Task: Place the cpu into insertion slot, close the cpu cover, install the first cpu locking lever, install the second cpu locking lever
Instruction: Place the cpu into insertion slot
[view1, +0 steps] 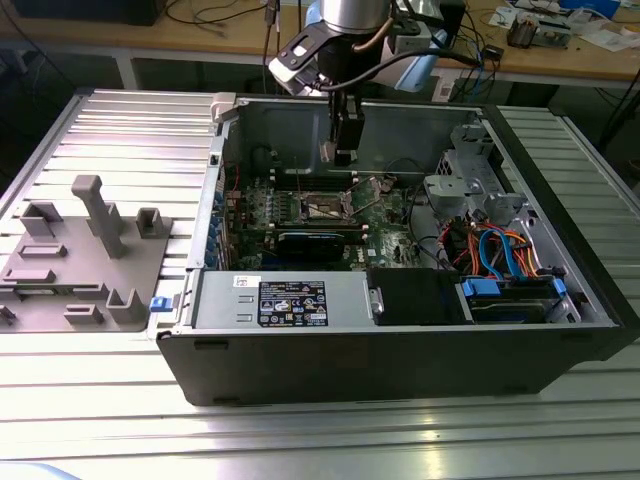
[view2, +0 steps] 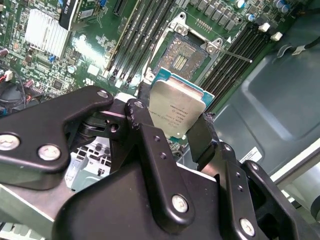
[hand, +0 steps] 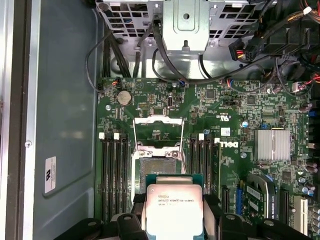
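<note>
Gripper (view2: 172, 122): a black two-finger unit on the arm, clenched on the cpu (view2: 177, 111), a small flat square chip with a silver-grey metal top and a green edge. The black fingers (view2: 145, 120) bear on opposite edges of the chip. In the second wrist view the chip is held tilted and clear of the board.

Insertion slot (hand: 159, 164): a square dark recess with a silvery rim, bare, with no chip seated. In the exterior view the gripper hangs above the slot, apart from the board.

Cpu cover (hand: 159, 119): a thin silvery metal frame with a square window, swung open and lying beyond the slot on the side away from the chip.

A thin metal rod (view2: 235, 54) runs out from one corner of the slot. Long black memory slots (hand: 112, 170) flank the slot on two sides, all set in the green circuit board (hand: 240, 120). A finned silver heatsink (hand: 272, 145) sits further off on the board.

The board lies in an open black computer case (view1: 400, 370) resting on a ribbed aluminium table (view1: 100, 430). A grey moulded fixture plate (view1: 80, 260) lies just beside the case, on the exterior view's left.
</note>
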